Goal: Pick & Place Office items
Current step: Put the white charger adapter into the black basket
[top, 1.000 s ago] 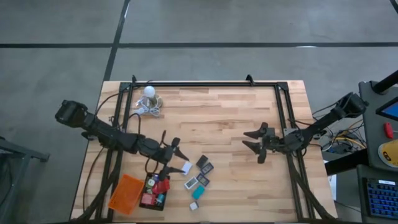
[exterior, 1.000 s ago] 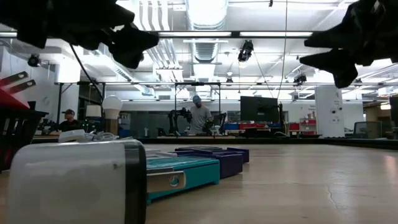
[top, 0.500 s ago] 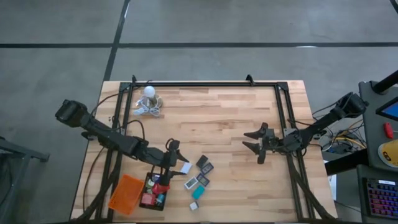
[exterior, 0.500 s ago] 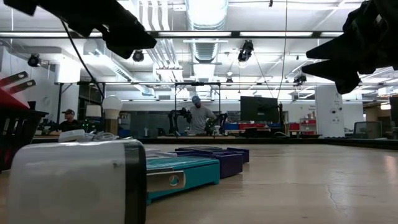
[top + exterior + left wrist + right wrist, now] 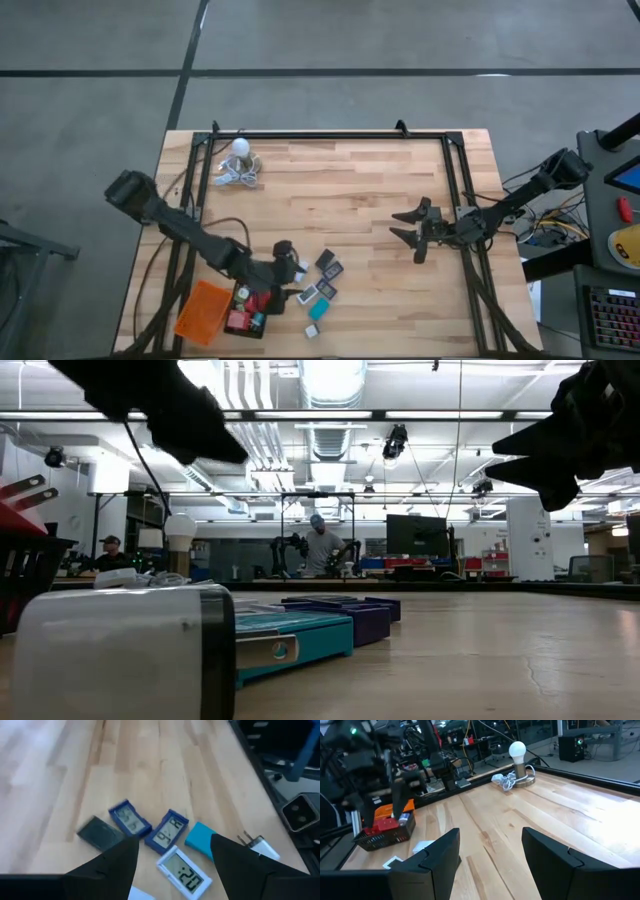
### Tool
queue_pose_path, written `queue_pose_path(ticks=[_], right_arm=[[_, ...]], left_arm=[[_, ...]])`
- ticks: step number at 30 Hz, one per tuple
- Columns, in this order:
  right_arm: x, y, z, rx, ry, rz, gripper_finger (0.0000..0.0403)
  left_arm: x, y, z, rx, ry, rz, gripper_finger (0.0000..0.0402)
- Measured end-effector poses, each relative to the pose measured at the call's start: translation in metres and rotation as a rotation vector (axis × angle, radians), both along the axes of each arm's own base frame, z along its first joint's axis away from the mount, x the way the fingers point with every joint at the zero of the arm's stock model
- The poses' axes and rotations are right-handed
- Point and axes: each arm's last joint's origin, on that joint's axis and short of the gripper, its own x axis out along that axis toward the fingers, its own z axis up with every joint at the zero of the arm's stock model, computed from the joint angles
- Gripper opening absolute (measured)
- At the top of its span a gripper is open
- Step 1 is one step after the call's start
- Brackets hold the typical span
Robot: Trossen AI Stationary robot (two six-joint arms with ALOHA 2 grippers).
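Note:
Several small office items (image 5: pixel 322 285) lie loose on the wooden table near its front, right of the trays. The left wrist view shows two blue-framed displays (image 5: pixel 129 821) (image 5: pixel 167 831), a white display (image 5: pixel 182 876), a teal block (image 5: pixel 201 840), a dark piece (image 5: pixel 99 832) and a white plug (image 5: pixel 260 847). My left gripper (image 5: pixel 286 264) hangs open and empty just above the left end of this cluster (image 5: pixel 174 846). My right gripper (image 5: pixel 408 228) waits open and empty above the table's right half (image 5: pixel 490 851).
A black tray (image 5: pixel 240 322) holding red and other small pieces stands at the front left, with an orange tray (image 5: pixel 200 312) beside it. A white bulb with a coiled cord (image 5: pixel 240 152) sits at the far left. A black frame (image 5: pixel 330 134) runs along the table's edges.
My left gripper has moved a little toward the table's near edge, from beside the black tray to over the loose pieces, and has tipped to point more downward. My right arm has kept still.

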Motion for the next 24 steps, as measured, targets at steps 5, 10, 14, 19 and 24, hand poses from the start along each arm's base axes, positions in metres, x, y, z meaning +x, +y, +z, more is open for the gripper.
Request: queue_pose_path(ticks=[5, 10, 14, 19, 24], right_arm=[[0.0, 0.0, 0.0, 0.0, 0.0, 0.0, 0.021], [0.0, 0.0, 0.0, 0.0, 0.0, 0.0, 0.021], [0.0, 0.0, 0.0, -0.001, 0.001, 0.0, 0.021], [0.0, 0.0, 0.0, -0.001, 0.0, 0.0, 0.021], [0.0, 0.0, 0.0, -0.001, 0.0, 0.0, 0.021]], left_arm=[[0.016, -0.03, -0.017, -0.034, 0.07, 0.013, 0.0252], [0.031, -0.062, -0.012, -0.008, 0.135, 0.045, 0.0252], [0.04, -0.086, 0.0, -0.019, 0.203, 0.137, 0.0252], [0.051, -0.117, 0.001, 0.038, 0.303, 0.202, 0.0252], [0.065, -0.139, -0.004, 0.085, 0.351, 0.229, 0.0252]])
